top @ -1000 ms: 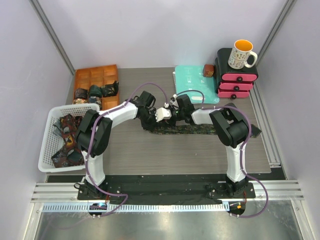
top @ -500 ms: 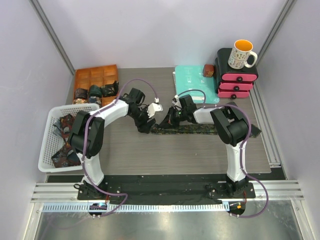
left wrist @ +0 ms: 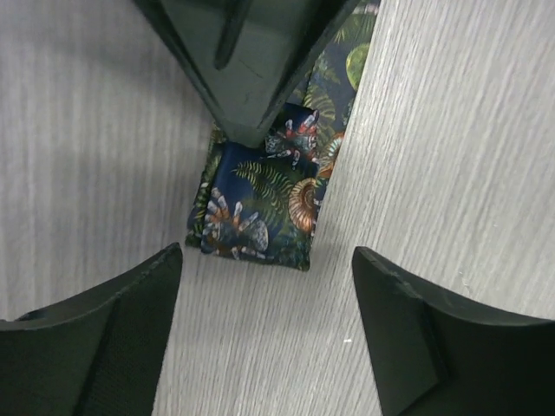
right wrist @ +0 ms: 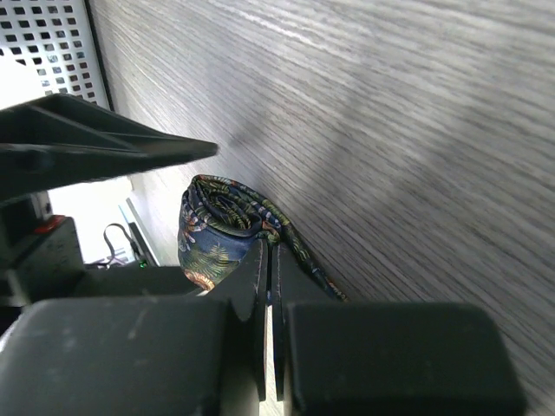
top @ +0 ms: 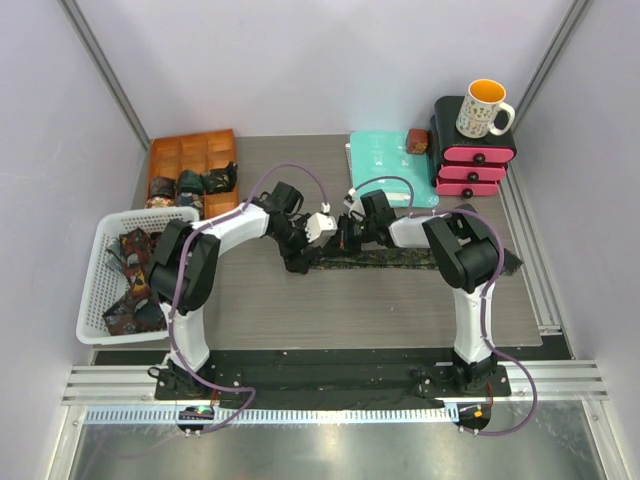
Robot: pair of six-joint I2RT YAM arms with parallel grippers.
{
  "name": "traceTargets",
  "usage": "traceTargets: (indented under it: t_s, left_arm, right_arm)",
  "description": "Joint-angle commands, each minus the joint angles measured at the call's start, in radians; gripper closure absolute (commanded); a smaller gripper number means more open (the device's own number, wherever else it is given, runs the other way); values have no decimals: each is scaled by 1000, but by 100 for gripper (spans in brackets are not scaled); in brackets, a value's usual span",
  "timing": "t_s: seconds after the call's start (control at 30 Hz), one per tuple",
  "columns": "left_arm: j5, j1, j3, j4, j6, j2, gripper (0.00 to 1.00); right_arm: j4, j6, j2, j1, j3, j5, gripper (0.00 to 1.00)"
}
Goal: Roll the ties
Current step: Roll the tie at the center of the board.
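Mid-table, two arms meet over one tie. The dark leaf-and-shell print strip lies flat on the grey table, running from the centre out to the right edge. Its near end is folded into a small wad w/ a loose first curl showing in the R wrist view.

R gripper: fingers pressed tight together, no gap, pinching the fabric just behind the wad. Seen from the L wrist, its dark tip comes down right onto the tie.

L gripper: spread wide, one finger each side of the wad, neither touching it, nothing held. From above it sits at the strip's left end.

At far left, a white basket holds loose ties. Behind it, an orange compartment tray has rolled ties in its front cells. At back right are a teal folder and pink drawers w/ a mug on top.
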Motion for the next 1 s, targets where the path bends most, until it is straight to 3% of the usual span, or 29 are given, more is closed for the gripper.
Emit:
traceTargets:
  t_s: [0.0,0.33,0.83,0.97]
  left_arm:
    - [-70,-29,42,-3,49,26,24]
    - [-10,-52,92,-3,11,1,51]
    - [-36,-157,191,-37,7,124,59]
    - [-137,-196,192,-61,13,157,61]
  right_arm:
    - [-92,-105,2,-9,-50,119,99]
    - [-66,-86,4,-9,-78,117,99]
    - [31,-10,-14,-17,-112,50,99]
    - [63,25,-34,-19,-116,15,99]
